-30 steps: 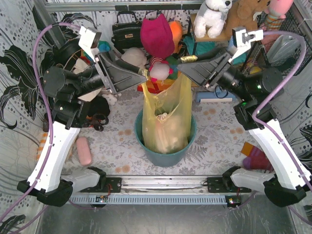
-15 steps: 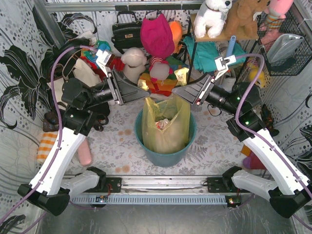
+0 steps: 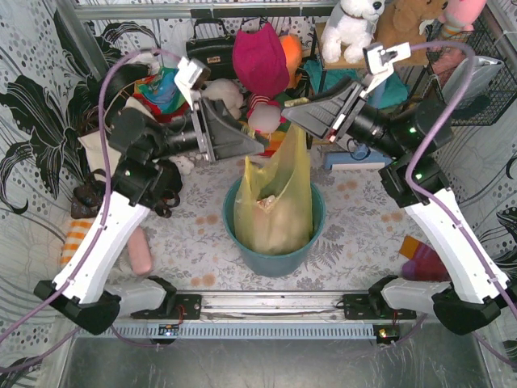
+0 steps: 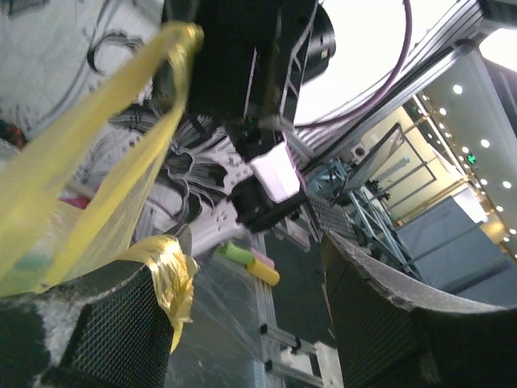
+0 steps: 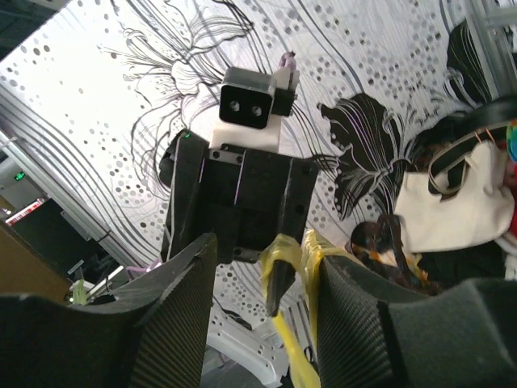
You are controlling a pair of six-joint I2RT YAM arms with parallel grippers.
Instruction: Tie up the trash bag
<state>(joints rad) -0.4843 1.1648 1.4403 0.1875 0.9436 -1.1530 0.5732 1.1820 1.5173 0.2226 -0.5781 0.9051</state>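
Black-and-white floral sheeting point(image 3: 32, 121) lines the walls, and a grey leaf-patterned cloth covers the worktop point(image 3: 363, 210). At the middle of the worktop stands a round teal bin point(image 3: 275, 260). The trash bag point(image 3: 275, 206) sits inside it, thin translucent yellow plastic with crumpled pale paper showing through near its mouth.

The top of the bag is drawn upward above the bin rim into a narrow peak that leans toward the right gripper point(image 3: 287, 110). In the right wrist view the jaws of this gripper point(image 5: 262, 242) stand partly apart. A yellow strip of the bag point(image 5: 291, 259) runs up between them, close against the inner face of one finger point(image 5: 355, 323), so it looks hooked there, not pinched.

The left gripper point(image 3: 260, 146) reaches in from the other side, just above the bag's left shoulder, its tip near the right one. In the left wrist view its jaws point(image 4: 254, 250) are spread wide. A fold of yellow plastic point(image 4: 166, 271) lies draped over one finger point(image 4: 105, 323), and a long band of the bag stretches away up toward the opposite gripper.

Behind the bin are piled soft toys point(image 3: 260, 61) and a black handbag point(image 3: 208, 52). A cream tote bag point(image 5: 452, 194) shows in the right wrist view, and a pink oblong thing point(image 3: 139, 250) lies on the worktop by the left arm
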